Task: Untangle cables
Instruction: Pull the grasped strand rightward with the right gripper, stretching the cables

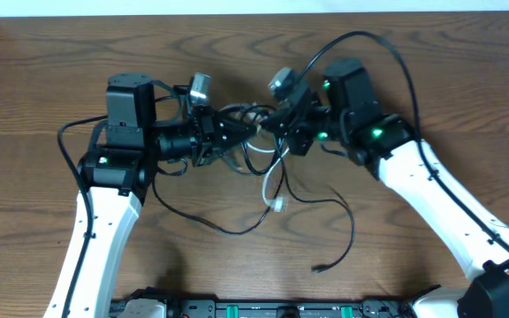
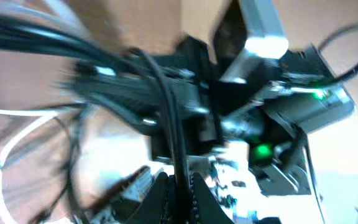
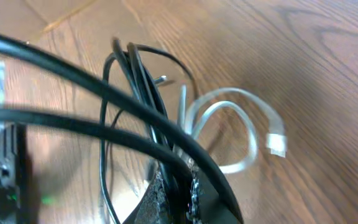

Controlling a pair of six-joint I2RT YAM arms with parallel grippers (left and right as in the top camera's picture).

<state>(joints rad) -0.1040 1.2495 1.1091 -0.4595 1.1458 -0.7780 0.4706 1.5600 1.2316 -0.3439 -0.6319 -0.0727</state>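
A tangle of thin black cables (image 1: 241,119) hangs between my two grippers above the table. The left gripper (image 1: 224,132) is shut on a black cable (image 2: 174,155), which runs up between its fingers (image 2: 178,199). The right gripper (image 1: 277,124) is shut on black cables (image 3: 148,99) pinched between its fingers (image 3: 178,193). A short white cable (image 1: 272,181) loops down from the tangle, its plug (image 1: 278,206) hanging above the table; it also shows in the right wrist view (image 3: 241,124). A long black cable (image 1: 338,230) trails on the table to a small plug (image 1: 319,268).
Another black cable (image 1: 193,216) loops over the wooden table (image 1: 42,79) below the left arm. Thick black arm wires (image 1: 64,141) arch over the right arm (image 1: 387,49) and beside the left arm. A rail (image 1: 263,309) runs along the front edge.
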